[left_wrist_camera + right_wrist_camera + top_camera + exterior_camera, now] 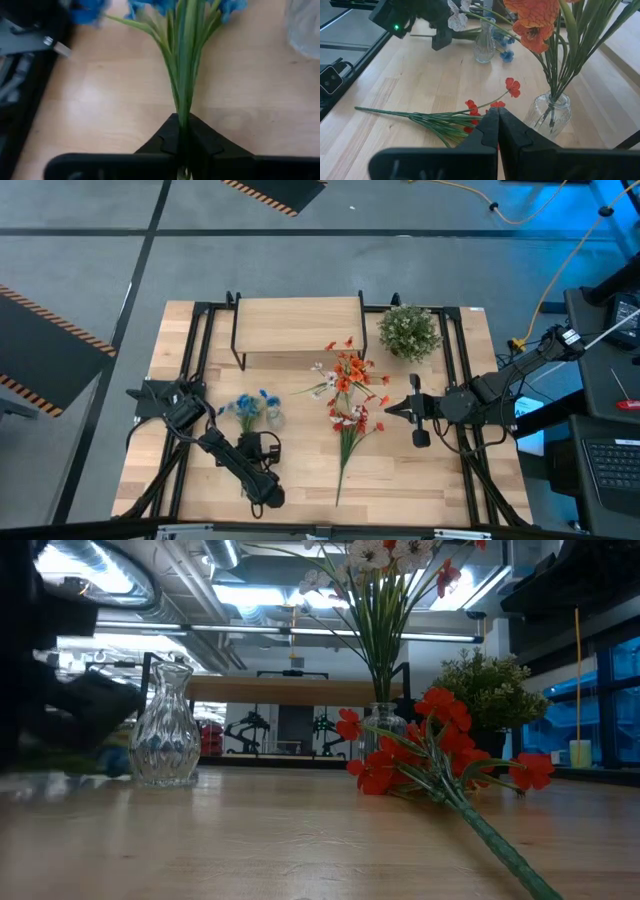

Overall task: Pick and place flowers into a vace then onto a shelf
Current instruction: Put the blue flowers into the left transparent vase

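The blue flower (182, 55) lies level from my left gripper (183, 119), which is shut on its stems near the table's left. Its blue heads (250, 406) sit beside an empty clear ribbed vase (166, 728). A second glass vase (547, 116) near the table's middle holds the orange-red flower (347, 375) and the white flower (318, 370) upright. The red flower (470, 117) lies flat on the tabletop, its stem end toward the near edge. My right gripper (498, 111) is shut on nothing, just right of the red flower. The shelf (295, 325) stands at the far edge. My left gripper pinches the blue flower's bundled green stems at their lower end (183, 107) between its two fingers. The fingers slant down to the stems, coming from the table's near side. The flower points away from the gripper toward the far edge. I cannot tell whether it rests on the table.
A round bushy green plant (408, 332) stands at the far right, beside the shelf. Black frame rails (195, 360) run along the table's left and right sides. Bare wood lies between the two vases and along the near edge (250, 840).
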`<state>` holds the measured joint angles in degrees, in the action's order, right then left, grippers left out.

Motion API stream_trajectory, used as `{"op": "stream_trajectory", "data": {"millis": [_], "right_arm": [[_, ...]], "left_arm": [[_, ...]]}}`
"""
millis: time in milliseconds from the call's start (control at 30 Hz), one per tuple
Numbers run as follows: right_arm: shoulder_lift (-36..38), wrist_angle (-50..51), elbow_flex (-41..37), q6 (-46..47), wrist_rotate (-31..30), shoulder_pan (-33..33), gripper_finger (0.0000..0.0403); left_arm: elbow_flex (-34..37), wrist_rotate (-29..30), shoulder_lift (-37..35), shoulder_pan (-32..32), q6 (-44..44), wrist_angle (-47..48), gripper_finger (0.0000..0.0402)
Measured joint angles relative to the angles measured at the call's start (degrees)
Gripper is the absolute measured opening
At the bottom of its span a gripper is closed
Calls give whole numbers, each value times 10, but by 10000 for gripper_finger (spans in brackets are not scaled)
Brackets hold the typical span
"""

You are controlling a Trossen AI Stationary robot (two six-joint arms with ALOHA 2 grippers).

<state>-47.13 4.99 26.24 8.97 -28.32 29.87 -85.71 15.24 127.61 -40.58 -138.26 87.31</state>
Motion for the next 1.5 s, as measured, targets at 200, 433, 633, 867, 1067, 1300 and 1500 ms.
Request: {"op": "stream_trajectory", "data": {"millis": [200,433,633,867,1067,1300,1500], "right_arm": [[0,0,0,0,0,0,4],[0,0,0,0,0,0,4],[0,0,0,0,0,0,4],[0,0,0,0,0,0,4],[0,0,0,0,0,0,4],[0,-11,0,-3,0,0,4],[0,-11,0,-3,0,0,4]], "left_arm": [[0,11,-45,-15,3,27,9],[0,133,-109,-44,21,27,8],[0,248,-162,-64,34,27,7],[34,275,-201,-62,63,27,5],[72,348,-238,-64,116,27,5],[90,497,-311,-71,262,27,4],[90,597,-372,-73,370,27,4]]}}
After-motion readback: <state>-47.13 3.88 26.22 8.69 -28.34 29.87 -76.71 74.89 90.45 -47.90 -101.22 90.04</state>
